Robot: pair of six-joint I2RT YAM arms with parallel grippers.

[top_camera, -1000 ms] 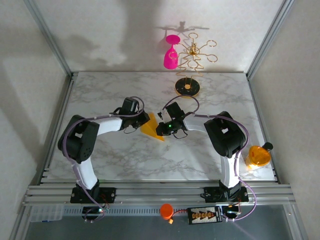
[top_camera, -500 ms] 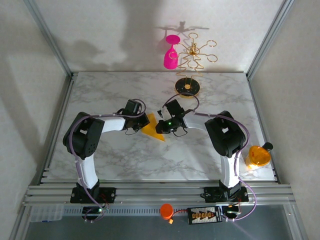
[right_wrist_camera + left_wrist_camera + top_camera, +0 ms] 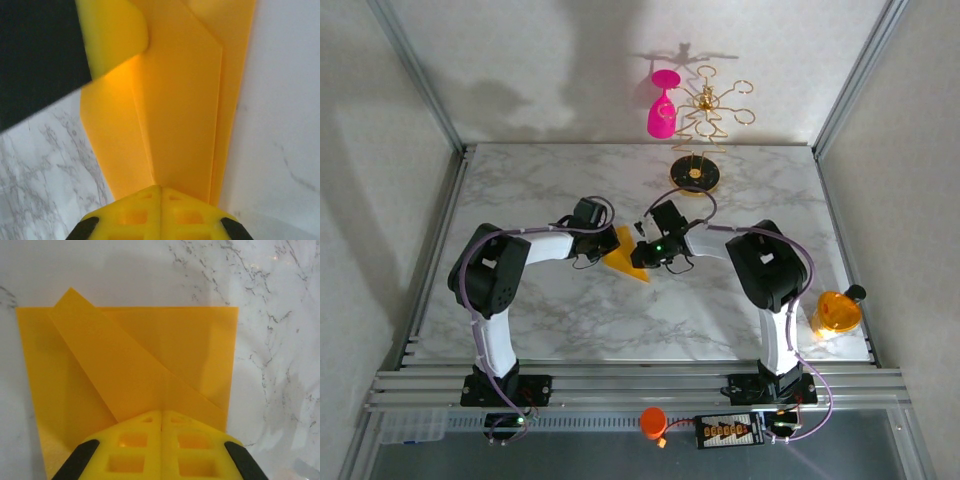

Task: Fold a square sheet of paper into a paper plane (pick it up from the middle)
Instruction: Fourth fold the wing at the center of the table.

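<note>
1. Locate square sheet of paper [image 3: 624,262] at centre of marble table [image 3: 570,320], partly folded, between both grippers.
2. Read left gripper [image 3: 161,421] as closed, jaws meeting at sheet's edge; edge beneath hidden, pinch undeterminable.
3. Read right gripper [image 3: 160,194] likewise closed at opposite edge; far part covered by left finger [image 3: 114,37].

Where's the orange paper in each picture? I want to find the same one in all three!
Top external: the square sheet of paper lies mid-table, between the left gripper and the right gripper.
Left wrist: it spreads across the middle, one flap folded diagonally, above the left gripper's closed tips.
Right wrist: it runs up the middle from the right gripper's closed tips.
Shared landmark: the marble table under the paper.
</note>
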